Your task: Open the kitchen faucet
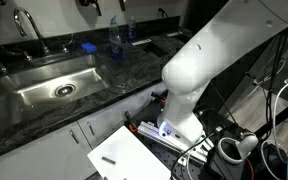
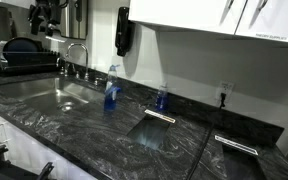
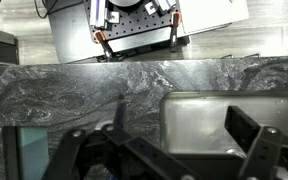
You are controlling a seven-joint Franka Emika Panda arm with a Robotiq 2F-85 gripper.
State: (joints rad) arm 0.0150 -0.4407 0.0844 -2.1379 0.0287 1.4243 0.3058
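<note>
The chrome gooseneck kitchen faucet (image 1: 24,22) stands behind the steel sink (image 1: 54,85), and shows in both exterior views (image 2: 76,55). My gripper (image 2: 49,15) hangs high above the faucet, apart from it. In the wrist view the gripper (image 3: 164,140) is open and empty, with its fingers spread over the sink basin (image 3: 209,120). A slim dark upright shape (image 3: 121,108) at the basin's edge is one of my gripper's fingers. The lever handle is too small to make out.
Two clear bottles with blue liquid (image 2: 111,90) (image 2: 162,97) stand on the dark marble counter (image 2: 94,130). A blue sponge (image 1: 88,46) lies beside the sink. A dish rack (image 2: 19,55) stands behind the sink. Cabinets (image 2: 204,20) hang overhead.
</note>
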